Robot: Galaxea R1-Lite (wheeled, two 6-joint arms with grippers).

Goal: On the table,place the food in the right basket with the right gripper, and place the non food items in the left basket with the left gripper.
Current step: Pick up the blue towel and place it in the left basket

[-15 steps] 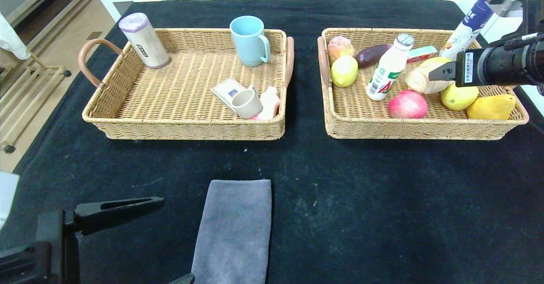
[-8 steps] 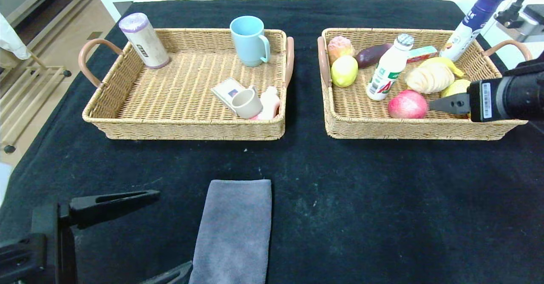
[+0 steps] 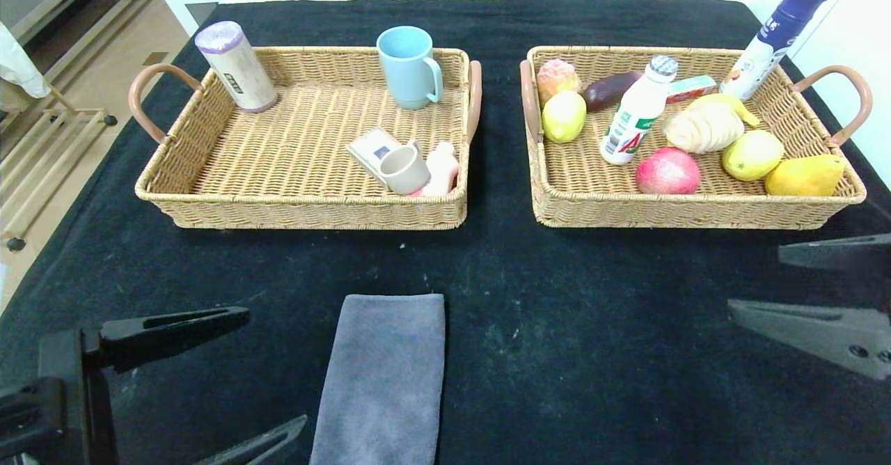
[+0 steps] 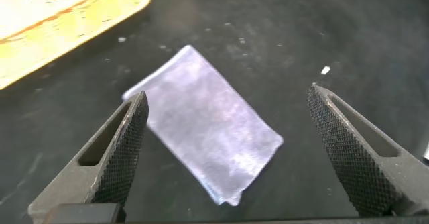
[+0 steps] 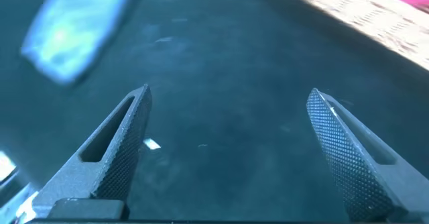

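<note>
The grey cloth [image 3: 383,374] lies on the table's near edge, its long axis running near to far, just beside the left gripper [image 3: 209,381], whose jaws stand wide and empty. The right gripper [image 3: 821,291], also wide and empty, is well apart near the right edge. Beyond stands the left basket [image 3: 209,166], where the cloth likely belongs.

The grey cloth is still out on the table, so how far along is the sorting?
Mostly done: fruit and drinks fill the right basket, cups sit in the left basket. Nothing is in hand; the right hand is open and empty. Left: the grey cloth, beside the open left hand.
</note>
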